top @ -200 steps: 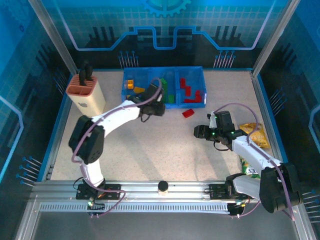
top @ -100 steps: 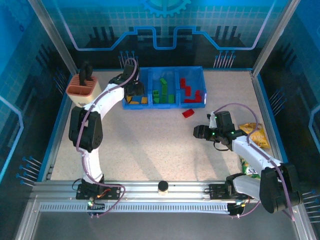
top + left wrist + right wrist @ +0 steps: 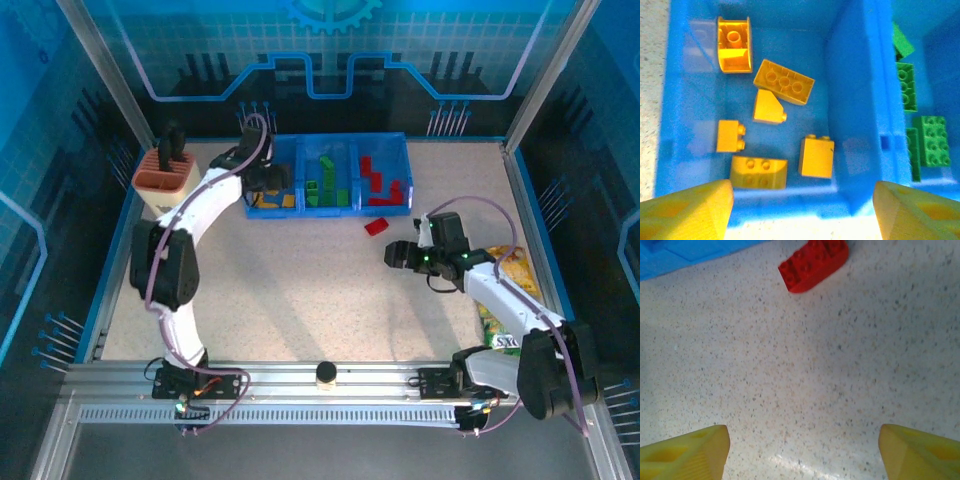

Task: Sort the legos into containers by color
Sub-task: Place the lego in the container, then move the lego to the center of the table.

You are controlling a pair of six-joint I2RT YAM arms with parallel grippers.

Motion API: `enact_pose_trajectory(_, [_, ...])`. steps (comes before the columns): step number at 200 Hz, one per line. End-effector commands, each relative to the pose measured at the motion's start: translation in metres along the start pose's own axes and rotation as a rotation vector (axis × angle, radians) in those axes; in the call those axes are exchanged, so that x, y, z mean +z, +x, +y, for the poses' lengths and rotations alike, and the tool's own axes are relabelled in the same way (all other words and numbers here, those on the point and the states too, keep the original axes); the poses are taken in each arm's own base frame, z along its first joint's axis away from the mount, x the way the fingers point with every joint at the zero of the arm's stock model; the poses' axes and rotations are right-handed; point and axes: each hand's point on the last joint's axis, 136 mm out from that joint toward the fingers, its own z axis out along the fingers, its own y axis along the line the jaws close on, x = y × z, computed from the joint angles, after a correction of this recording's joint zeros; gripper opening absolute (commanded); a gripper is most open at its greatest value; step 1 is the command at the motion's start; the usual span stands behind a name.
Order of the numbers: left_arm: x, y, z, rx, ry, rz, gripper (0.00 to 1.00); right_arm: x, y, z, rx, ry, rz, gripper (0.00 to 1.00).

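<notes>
Opening wide over the left bin [image 3: 855, 75], the left gripper [image 3: 802, 202] is hanging empty, its load just dropped among the yellow bricks [image 3: 784, 88], while the right gripper [image 3: 804, 440], spreading empty, is facing the loose red brick [image 3: 813, 264] at twelve o'clock.

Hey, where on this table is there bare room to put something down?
Widest bare patch: mid-table, between the blue tray, the left arm and the right pincer. Crowded: snack packets by the right edge, red brick near the tray.
</notes>
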Motion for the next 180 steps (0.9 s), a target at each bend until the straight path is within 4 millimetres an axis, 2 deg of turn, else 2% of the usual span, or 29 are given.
enact_pose_trajectory(1, [-0.065, -0.013, -0.013, -0.034, 0.092, -0.148, 0.75, 0.001, -0.022, -0.003, -0.001, 0.037, -0.007, 0.81])
enact_pose_trajectory(19, [-0.089, 0.007, -0.012, -0.044, 0.116, -0.189, 0.75, 0.014, -0.032, -0.001, 0.01, 0.042, 0.033, 0.81])
enact_pose_trajectory(25, [-0.094, 0.015, -0.012, -0.047, 0.123, -0.194, 0.75, 0.021, -0.03, -0.003, 0.02, 0.05, 0.058, 0.8])
enact_pose_trajectory(29, [-0.098, 0.02, -0.012, -0.045, 0.126, -0.196, 0.75, 0.022, -0.039, 0.0, 0.022, 0.049, 0.047, 0.8])
enact_pose_trajectory(43, [-0.109, 0.04, -0.01, -0.038, 0.125, -0.2, 0.75, 0.035, -0.044, -0.003, 0.048, 0.08, 0.073, 0.79])
enact_pose_trajectory(79, [-0.117, 0.098, -0.002, -0.036, 0.12, -0.16, 0.75, 0.064, -0.051, -0.007, 0.098, 0.194, 0.097, 0.78])
enact_pose_trajectory(103, [-0.117, 0.128, 0.006, -0.038, 0.109, -0.126, 0.75, 0.081, -0.055, -0.004, 0.131, 0.235, 0.092, 0.79])
enact_pose_trajectory(136, [-0.123, 0.151, 0.015, -0.05, 0.108, -0.105, 0.74, 0.101, -0.06, -0.003, 0.161, 0.275, 0.083, 0.78])
enact_pose_trajectory(180, [-0.132, 0.16, 0.024, -0.054, 0.098, -0.117, 0.74, 0.122, -0.063, -0.009, 0.192, 0.336, 0.075, 0.77])
